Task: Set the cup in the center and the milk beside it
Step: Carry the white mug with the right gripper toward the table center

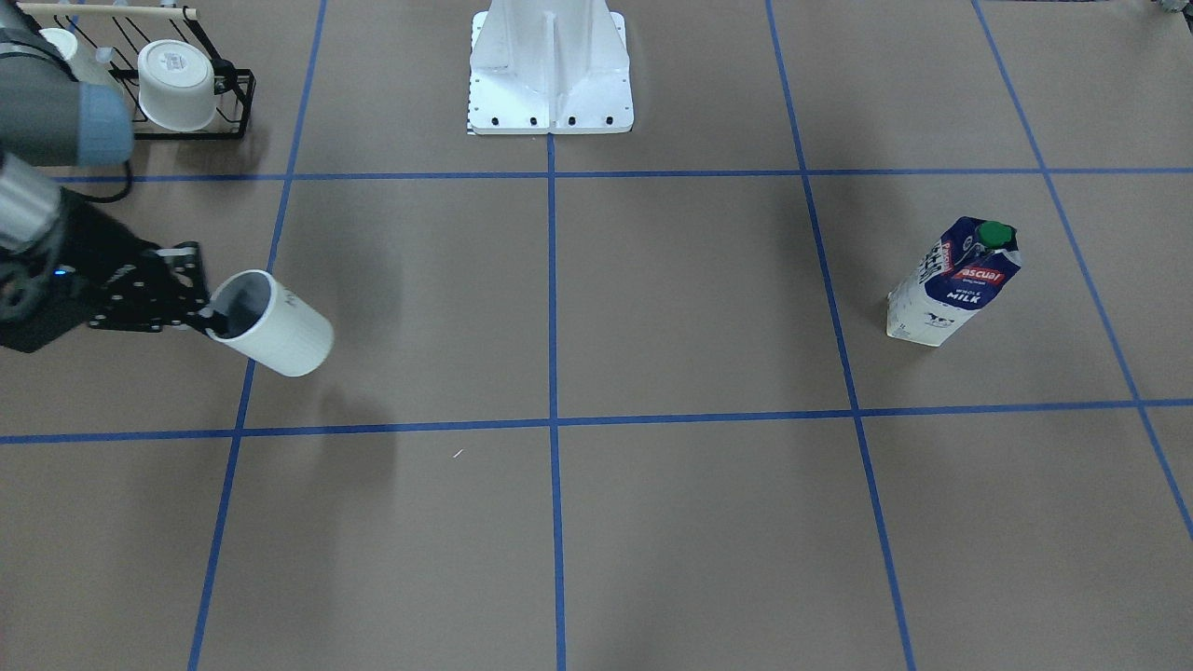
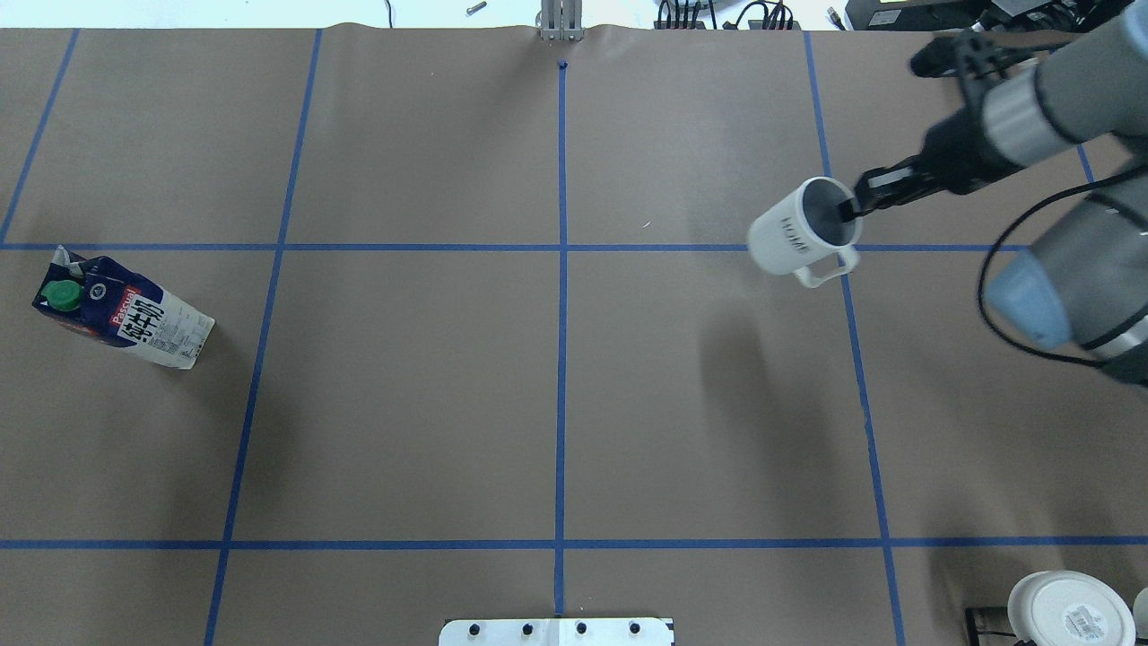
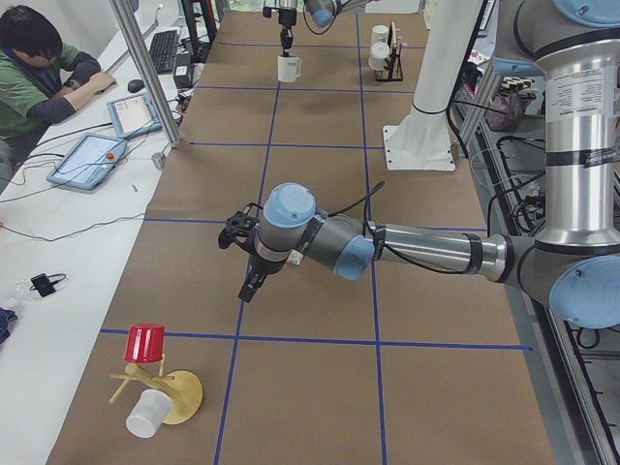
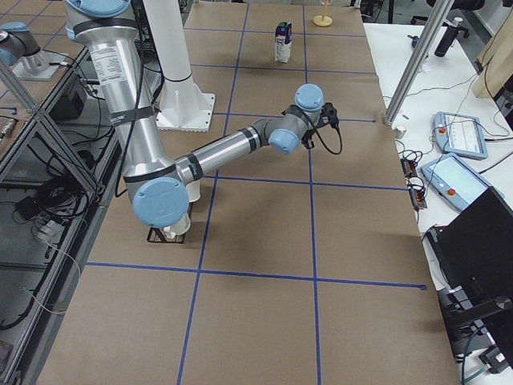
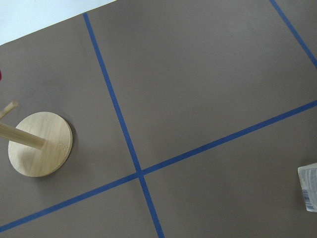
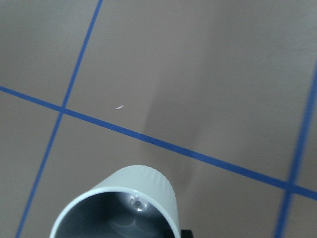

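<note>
The cup (image 1: 280, 328), a white mug with a loop handle, a dark grey inside and faint lettering on its side (image 2: 801, 235), hangs tilted above the table. My right gripper (image 1: 207, 319) is shut on its rim (image 2: 850, 208), one finger inside. It hovers by the blue line at the robot's-right edge of the center (image 2: 708, 395). The right wrist view looks into the cup (image 6: 124, 208). The milk (image 1: 955, 284) stands upright on the robot's far left (image 2: 126, 316). My left gripper (image 3: 247, 281) shows only in the exterior left view, low over the table; I cannot tell its state.
A black rack (image 1: 233, 102) with white cups stands at the robot's right (image 2: 1067, 610). The white robot base (image 1: 550, 65) is at the table's robot side. A wooden mug tree (image 3: 160, 387) with a red cup stands beyond the milk (image 5: 39, 144). An operator (image 3: 39, 68) sits alongside.
</note>
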Robot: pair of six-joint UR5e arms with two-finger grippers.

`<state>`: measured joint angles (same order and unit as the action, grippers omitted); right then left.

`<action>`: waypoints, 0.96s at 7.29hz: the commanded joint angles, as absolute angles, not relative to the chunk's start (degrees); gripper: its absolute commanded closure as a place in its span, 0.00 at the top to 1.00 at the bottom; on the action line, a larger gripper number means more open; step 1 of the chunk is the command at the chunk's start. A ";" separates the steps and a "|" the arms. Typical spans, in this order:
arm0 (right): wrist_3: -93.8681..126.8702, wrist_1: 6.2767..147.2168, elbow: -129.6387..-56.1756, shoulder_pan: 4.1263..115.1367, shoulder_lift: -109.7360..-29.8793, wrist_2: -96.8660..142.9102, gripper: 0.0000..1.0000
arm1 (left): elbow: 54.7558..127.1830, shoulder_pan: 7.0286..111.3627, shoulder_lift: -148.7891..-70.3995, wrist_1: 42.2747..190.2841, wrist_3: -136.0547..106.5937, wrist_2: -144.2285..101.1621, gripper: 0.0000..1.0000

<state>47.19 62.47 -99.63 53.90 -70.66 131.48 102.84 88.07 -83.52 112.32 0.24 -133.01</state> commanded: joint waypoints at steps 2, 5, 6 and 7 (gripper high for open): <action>63.07 90.31 -99.41 34.94 -51.22 110.96 0.00 | 101.78 87.98 -83.50 112.32 0.18 -132.98 0.99; 69.25 95.54 -96.44 27.79 -45.98 106.61 0.00 | 101.34 87.98 -83.50 112.32 0.18 -132.98 0.99; 69.26 95.54 -95.81 27.43 -45.71 106.52 0.00 | 101.34 87.98 -83.50 112.32 0.18 -132.98 0.99; 69.26 95.54 -95.37 27.42 -45.79 106.52 0.00 | 101.34 87.98 -83.50 112.32 0.18 -132.98 0.99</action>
